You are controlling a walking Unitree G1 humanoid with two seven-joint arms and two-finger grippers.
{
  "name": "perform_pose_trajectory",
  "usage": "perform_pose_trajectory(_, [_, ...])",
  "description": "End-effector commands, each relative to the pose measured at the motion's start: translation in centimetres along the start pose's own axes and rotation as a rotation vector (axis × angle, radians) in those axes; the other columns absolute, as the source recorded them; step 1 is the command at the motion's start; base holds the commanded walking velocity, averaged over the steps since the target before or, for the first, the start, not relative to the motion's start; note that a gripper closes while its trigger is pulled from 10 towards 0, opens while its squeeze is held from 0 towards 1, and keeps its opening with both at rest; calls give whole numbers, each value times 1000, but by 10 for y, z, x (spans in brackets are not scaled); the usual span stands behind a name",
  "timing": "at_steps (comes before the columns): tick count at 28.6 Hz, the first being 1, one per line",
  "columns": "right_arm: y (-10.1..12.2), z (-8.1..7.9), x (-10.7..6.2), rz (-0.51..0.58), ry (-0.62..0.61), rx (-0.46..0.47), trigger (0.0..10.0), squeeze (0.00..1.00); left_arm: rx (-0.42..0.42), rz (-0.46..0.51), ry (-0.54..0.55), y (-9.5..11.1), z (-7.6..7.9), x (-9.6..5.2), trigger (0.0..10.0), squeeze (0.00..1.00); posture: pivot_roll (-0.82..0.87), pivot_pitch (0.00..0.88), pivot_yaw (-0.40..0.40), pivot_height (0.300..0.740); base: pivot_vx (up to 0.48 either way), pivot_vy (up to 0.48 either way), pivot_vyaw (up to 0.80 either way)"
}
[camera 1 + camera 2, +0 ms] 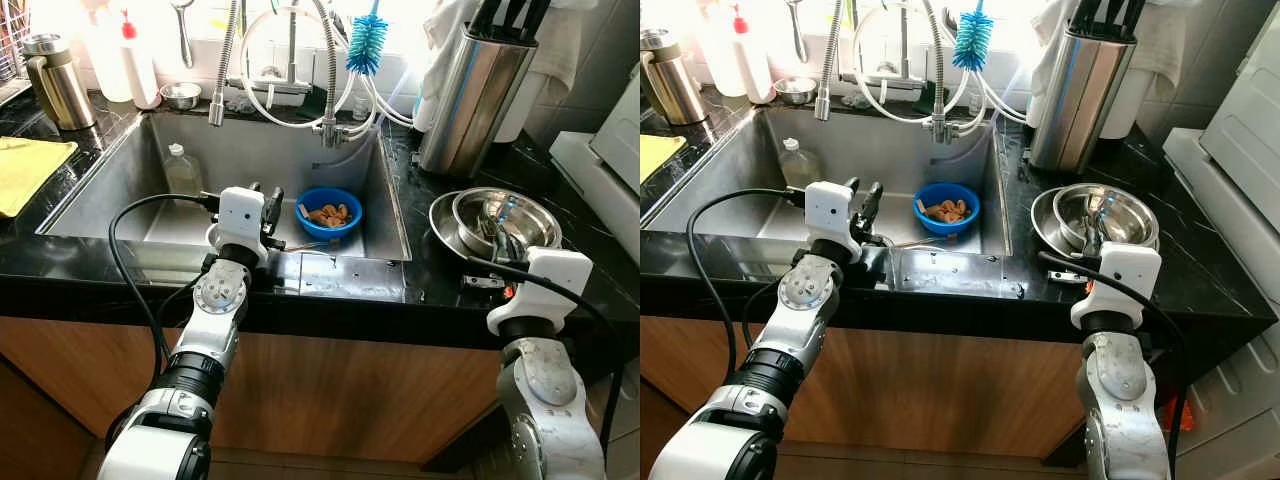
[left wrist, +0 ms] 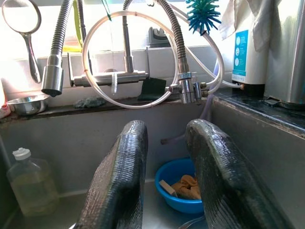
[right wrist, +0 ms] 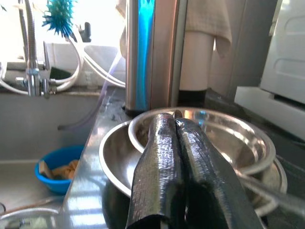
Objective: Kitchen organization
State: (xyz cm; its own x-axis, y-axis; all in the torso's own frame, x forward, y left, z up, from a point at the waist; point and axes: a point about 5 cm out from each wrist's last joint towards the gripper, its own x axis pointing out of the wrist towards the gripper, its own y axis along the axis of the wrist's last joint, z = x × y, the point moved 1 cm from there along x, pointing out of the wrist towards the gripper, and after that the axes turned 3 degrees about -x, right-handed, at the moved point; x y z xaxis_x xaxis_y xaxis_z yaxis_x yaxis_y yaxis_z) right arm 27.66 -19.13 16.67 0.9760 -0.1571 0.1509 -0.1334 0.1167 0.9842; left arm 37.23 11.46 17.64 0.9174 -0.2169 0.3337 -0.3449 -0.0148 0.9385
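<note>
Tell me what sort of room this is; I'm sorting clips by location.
A home kitchen, at the sink area: a steel sink with pull-out faucets, stacked metal bowls on a black stone counter, and a blue bottle brush hanging above.

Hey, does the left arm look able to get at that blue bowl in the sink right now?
Probably yes. The left gripper hangs open over the sink's near edge, pointed toward the blue bowl, and nothing stands between them; the plastic bottle sits off to the side.
</note>
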Motion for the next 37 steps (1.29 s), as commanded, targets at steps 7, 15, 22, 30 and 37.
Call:
perform_pose_trajectory(7, [33, 1, 8, 123, 13, 4, 10000, 0, 4, 16, -3, 5, 1, 3, 10000, 0, 85, 30, -93, 740, 0, 0, 0])
perform_pose_trajectory(15, [45, 1, 12, 170, 35, 2, 10000, 0, 2, 20, -1, 6, 2, 4, 10000, 0, 83, 29, -94, 740, 0, 0, 0])
perform_pose_trajectory(22, [68, 0, 21, 268, 81, 246, 10000, 0, -57, 40, 31, 15, -1, 11, 10000, 0, 87, 28, -99, 740, 0, 0, 0])
perform_pose_trajectory(30, [65, -2, 30, 252, 122, 506, 10000, 0, -100, 42, 40, 20, -5, 15, 10000, 0, 101, 23, -104, 740, 0, 0, 0])
perform_pose_trajectory(37, [44, -18, 31, 156, 220, 597, 10000, 0, -176, 11, -9, 21, 2, 19, 10000, 0, 110, 7, -104, 740, 0, 0, 0])
